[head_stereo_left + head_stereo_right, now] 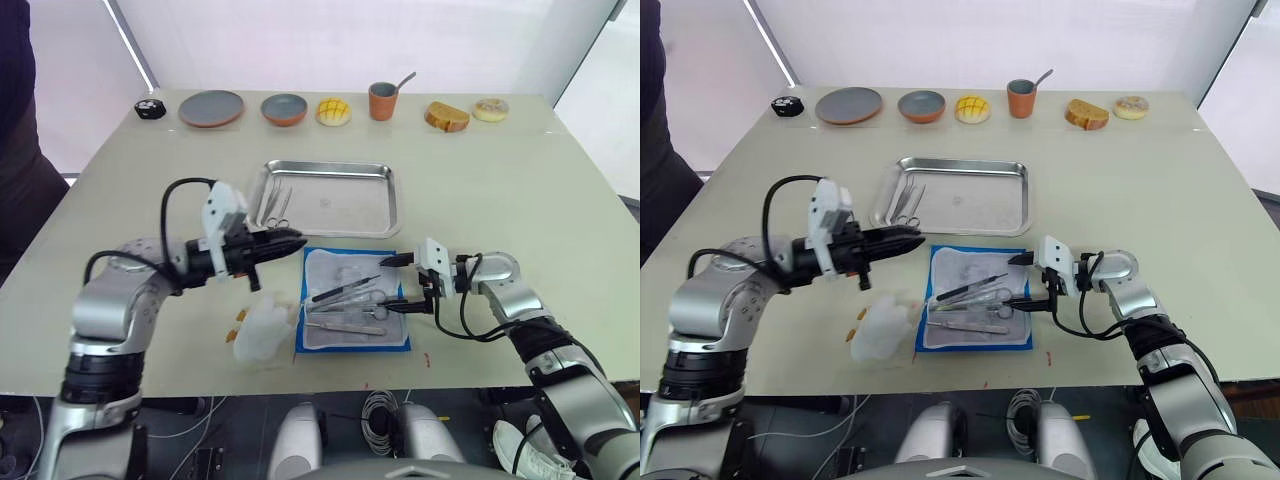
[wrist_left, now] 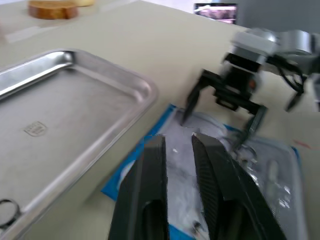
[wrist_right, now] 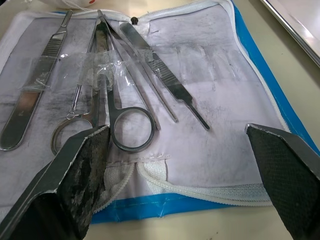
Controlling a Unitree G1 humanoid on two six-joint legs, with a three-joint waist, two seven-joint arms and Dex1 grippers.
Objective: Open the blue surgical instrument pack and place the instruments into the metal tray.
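While the blue surgical instrument pack (image 1: 354, 299) lies unzipped and spread flat near the table's near edge, pale lining up, several instruments (image 3: 127, 80) rest on that lining: scissors with round finger loops, a flat-handled scalpel-like tool and slim forceps, some under clear plastic straps. Right gripper (image 1: 403, 283) sits at the pack's 3 o'clock edge, fingers spread wide, one fingertip by the far right corner and the other low over the lining near the scissor loops; whether it touches them I cannot tell. Left gripper (image 1: 291, 240) hovers at the pack's 10 o'clock, over its far left corner, fingers nearly pressed together with a narrow gap, nothing between them. Metal tray (image 1: 330, 197) lies just beyond the pack at 12 o'clock, apart from it, holding a pair of scissors (image 1: 277, 208) at its left end. White plush toy (image 1: 264, 329) lies just beside the pack at 9 o'clock. Far edge of the table (image 1: 520, 190), left to right: small black object (image 1: 150, 108), grey plate (image 1: 211, 108), bowl (image 1: 284, 108), yellow bun (image 1: 333, 111), cup (image 1: 383, 100) with a spoon, bread piece (image 1: 446, 116), doughnut (image 1: 490, 109).
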